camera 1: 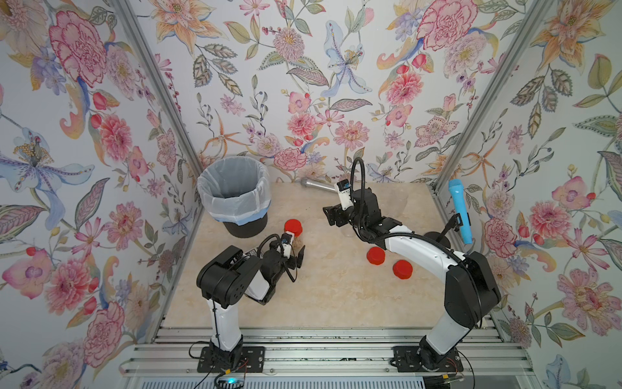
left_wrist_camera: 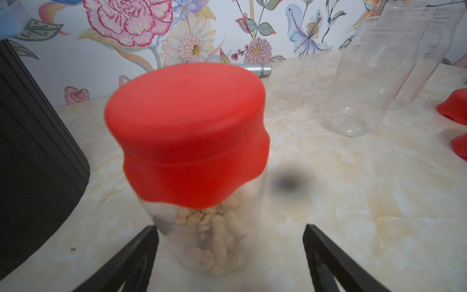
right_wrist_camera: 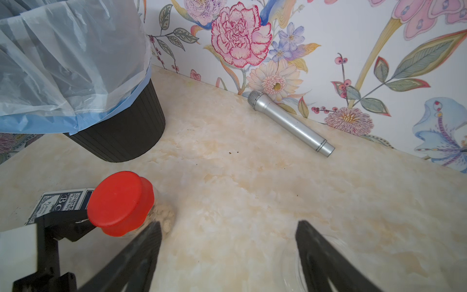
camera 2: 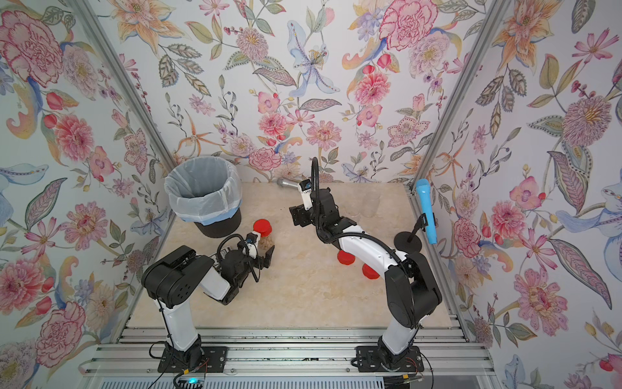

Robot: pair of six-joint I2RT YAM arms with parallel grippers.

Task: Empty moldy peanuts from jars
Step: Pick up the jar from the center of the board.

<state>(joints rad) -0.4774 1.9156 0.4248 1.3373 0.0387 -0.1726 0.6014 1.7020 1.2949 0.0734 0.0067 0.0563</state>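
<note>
the capped jar (left_wrist_camera: pixel 217 242) stood upright, moldy peanuts (left_wrist_camera: pixel 202 225) inside and red lid (left_wrist_camera: pixel 187 131) on, straight ahead between the spread jaws of the left gripper (left_wrist_camera: pixel 229 227), not yet pinched. the right gripper (right_wrist_camera: pixel 228 223) hung open and empty, well apart.

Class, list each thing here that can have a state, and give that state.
Capped jar, upright, peanuts inside.
Two clear jars, uncapped, empty.
Three loose lids, lying apart from any jar.
Bin, upright, lined with a bag.
Silver microphone, lying down.
Blue microphone, held up on a stand.
Left claw, open, astride the capped jar.
Right claw, open, gripping nothing.
</note>
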